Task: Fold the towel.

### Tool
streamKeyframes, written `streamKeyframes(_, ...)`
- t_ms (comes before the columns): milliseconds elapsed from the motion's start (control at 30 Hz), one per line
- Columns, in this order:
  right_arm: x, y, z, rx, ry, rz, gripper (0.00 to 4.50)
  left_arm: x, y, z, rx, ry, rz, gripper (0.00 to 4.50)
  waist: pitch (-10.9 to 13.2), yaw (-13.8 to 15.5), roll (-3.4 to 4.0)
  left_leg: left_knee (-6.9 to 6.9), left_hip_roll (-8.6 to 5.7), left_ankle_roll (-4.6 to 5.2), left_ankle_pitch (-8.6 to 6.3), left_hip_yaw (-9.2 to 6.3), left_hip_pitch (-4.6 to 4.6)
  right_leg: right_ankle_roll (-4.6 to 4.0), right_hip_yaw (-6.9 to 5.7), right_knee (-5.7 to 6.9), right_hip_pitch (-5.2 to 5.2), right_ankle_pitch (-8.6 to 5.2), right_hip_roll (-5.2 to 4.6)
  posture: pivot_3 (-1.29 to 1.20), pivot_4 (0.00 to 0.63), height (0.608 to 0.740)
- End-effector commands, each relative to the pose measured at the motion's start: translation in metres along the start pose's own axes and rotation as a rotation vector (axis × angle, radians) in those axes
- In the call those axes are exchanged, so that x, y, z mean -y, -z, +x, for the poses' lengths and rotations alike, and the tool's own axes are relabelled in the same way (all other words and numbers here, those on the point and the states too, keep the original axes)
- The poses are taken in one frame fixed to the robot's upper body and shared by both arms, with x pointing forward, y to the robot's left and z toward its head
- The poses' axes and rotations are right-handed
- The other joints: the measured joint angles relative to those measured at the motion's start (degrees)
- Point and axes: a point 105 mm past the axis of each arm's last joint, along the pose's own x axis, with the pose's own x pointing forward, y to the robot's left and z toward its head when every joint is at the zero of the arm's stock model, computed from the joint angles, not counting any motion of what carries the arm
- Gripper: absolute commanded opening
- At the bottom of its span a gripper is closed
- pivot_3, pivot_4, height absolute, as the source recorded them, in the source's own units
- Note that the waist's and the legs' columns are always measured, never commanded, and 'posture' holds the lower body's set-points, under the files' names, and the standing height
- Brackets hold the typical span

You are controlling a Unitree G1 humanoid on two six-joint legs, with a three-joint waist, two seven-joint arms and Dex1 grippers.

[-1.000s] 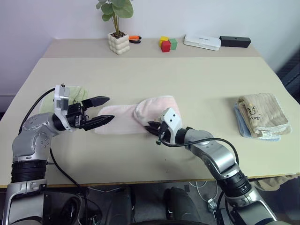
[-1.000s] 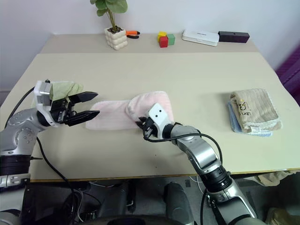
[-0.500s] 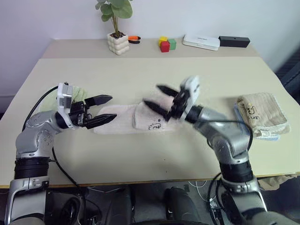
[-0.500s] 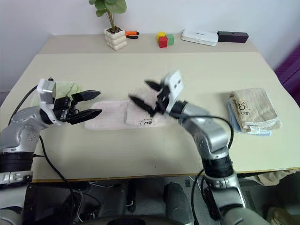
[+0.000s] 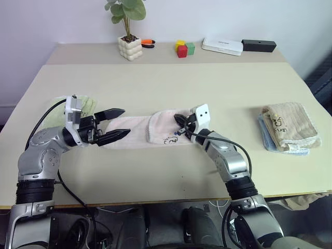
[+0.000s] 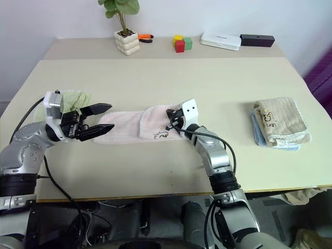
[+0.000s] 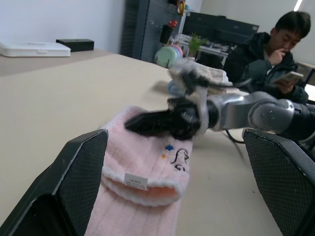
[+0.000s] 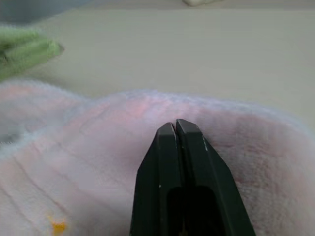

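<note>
The pale pink towel (image 5: pixel 148 130) lies flat near the middle of the smooth beige tabletop (image 5: pixel 207 88), a long fluffy terry strip with its right end folded back over itself, so that end is a plump, rounded double layer. On the folded flap sit a small black printed mark (image 5: pixel 170 139) and, in the left wrist view, a little white tag (image 7: pixel 136 180) at the soft rolled edge.

The right pincer (image 5: pixel 179 122) rests on top of the folded end, its two black fingers pressed tight together with no gap and nothing between them; the right wrist view shows the closed tips against the fuzzy pink pile. The left pincer (image 5: pixel 115 124) hangs well above the table by the towel's flat left end, its two tapered black fingers spread wide and pointing toward the right arm, gripping nothing.

Behind the left wrist a folded light green towel (image 5: pixel 87 105) peeks out. Far off at the right edge a beige towel (image 5: pixel 288 126) with black print lies folded in a thick ribbed bundle on top of a light blue cloth (image 5: pixel 268 139).

Along the back edge stand a small plant in a bumpy white pot (image 5: pixel 130 46), an orange-handled tool (image 5: pixel 149 42), chunky red, yellow and green blocks (image 5: pixel 184 49), a flat white box (image 5: pixel 223 46) and a slim black box (image 5: pixel 260 45).

In the left wrist view a person in a dark jacket (image 7: pixel 266 54) sits in the background.
</note>
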Motion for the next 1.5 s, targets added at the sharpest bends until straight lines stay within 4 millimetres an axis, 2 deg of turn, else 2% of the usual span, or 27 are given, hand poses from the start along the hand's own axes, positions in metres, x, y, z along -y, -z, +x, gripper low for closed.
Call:
streamKeyframes(33, 0.009, 0.013, 0.000, -0.050, 0.045, -0.146, 0.04, 0.002, -0.013, -0.001, 0.026, 0.001, 0.036, 4.50, -0.02, 0.08, -0.03, 0.01, 0.00, 0.00, 0.00, 0.00, 0.01, 0.00, 0.00, 0.00, 0.01, 0.00, 0.00, 0.00, 0.150, 0.735)
streamKeyframes(200, 0.002, 0.019, -0.001, -0.060, -0.020, -0.151, 0.04, 0.002, -0.010, 0.000, 0.021, -0.001, 0.021, 4.50, -0.04, 0.05, -0.05, 0.02, 0.00, -0.01, 0.00, -0.02, 0.11, 0.00, 0.00, 0.01, 0.13, 0.00, 0.00, 0.00, 0.150, 0.735)
streamKeyframes(233, 0.000, 0.017, -0.002, -0.052, -0.033, -0.127, 0.56, 0.002, -0.010, 0.000, 0.023, -0.003, 0.014, 4.50, -0.04, 0.06, -0.05, 0.02, 0.00, -0.01, 0.00, -0.02, 0.12, -0.01, 0.00, 0.01, 0.13, 0.00, 0.00, 0.00, 0.150, 0.735)
streamKeyframes(267, -0.002, 0.013, -0.003, -0.032, -0.056, -0.124, 0.79, 0.002, -0.009, 0.000, 0.024, -0.009, 0.008, 4.50, -0.04, 0.07, -0.05, 0.02, 0.00, -0.01, 0.00, -0.02, 0.12, 0.00, 0.00, 0.01, 0.13, 0.00, 0.00, 0.00, 0.150, 0.735)
streamKeyframes(500, -0.013, -0.016, -0.007, 0.052, -0.143, -0.169, 4.38, 0.004, -0.005, -0.003, 0.016, -0.033, -0.057, 4.50, -0.03, -0.02, -0.04, 0.01, 0.01, 0.00, 0.00, -0.02, 0.11, 0.00, 0.00, 0.01, 0.12, 0.00, 0.00, 0.00, 0.150, 0.735)
streamKeyframes(733, -0.002, -0.053, -0.006, 0.124, -0.121, -0.150, 4.45, 0.004, -0.008, -0.008, 0.079, -0.120, -0.216, 4.50, -0.02, 0.02, -0.02, 0.01, 0.01, -0.01, 0.00, -0.04, 0.08, 0.00, 0.00, 0.01, 0.09, 0.00, 0.00, 0.00, 0.150, 0.735)
streamKeyframes(800, -0.009, -0.073, -0.010, 0.173, -0.178, -0.151, 4.45, 0.008, -0.014, -0.008, 0.152, -0.172, -0.329, 4.50, -0.01, -0.08, -0.01, 0.01, 0.01, 0.00, 0.00, -0.04, 0.06, 0.00, 0.00, 0.01, 0.08, 0.00, -0.01, 0.00, 0.150, 0.735)
streamKeyframes(900, -0.017, -0.091, -0.024, 0.209, -0.281, -0.228, 4.45, 0.017, -0.017, -0.015, 0.243, -0.236, -0.485, 4.50, 0.00, -0.11, -0.01, 0.00, 0.04, 0.00, 0.00, -0.10, 0.03, 0.01, 0.01, 0.01, 0.04, 0.00, -0.01, 0.00, 0.150, 0.735)
streamKeyframes(1000, -0.015, -0.095, -0.036, 0.205, -0.334, -0.270, 4.45, 0.028, -0.011, -0.027, 0.298, -0.281, -0.669, 4.50, -0.01, -0.11, -0.03, -0.01, 0.04, 0.00, 0.00, -0.32, 0.04, 0.01, 0.01, 0.01, 0.06, 0.00, -0.04, 0.00, 0.150, 0.735)
streamKeyframes(1067, -0.011, -0.095, -0.040, 0.195, -0.341, -0.287, 4.45, 0.033, -0.002, -0.035, 0.278, -0.339, -0.718, 4.50, -0.01, -0.12, -0.03, -0.01, 0.04, 0.00, 0.00, -0.35, 0.09, 0.01, 0.01, 0.02, 0.10, 0.00, -0.05, 0.00, 0.150, 0.735)
streamKeyframes(1233, 0.001, -0.097, -0.039, 0.178, -0.326, -0.313, 4.45, 0.055, 0.022, -0.044, 0.366, -0.497, -0.963, 4.50, -0.01, -0.05, -0.03, -0.01, 0.02, 0.00, -0.01, -0.36, 0.12, -0.02, 0.02, -0.01, 0.14, -0.01, -0.17, 0.00, 0.150, 0.735)
streamKeyframes(1500, -0.005, -0.092, -0.035, 0.178, -0.335, -0.303, 4.45, 0.051, 0.047, -0.056, 0.443, -0.752, -1.104, 4.50, -0.01, 0.19, -0.02, 0.00, -0.08, 0.01, -0.02, -0.43, 0.21, -0.24, -0.05, -0.17, 0.35, -0.11, -0.19, 0.00, 0.150, 0.735)
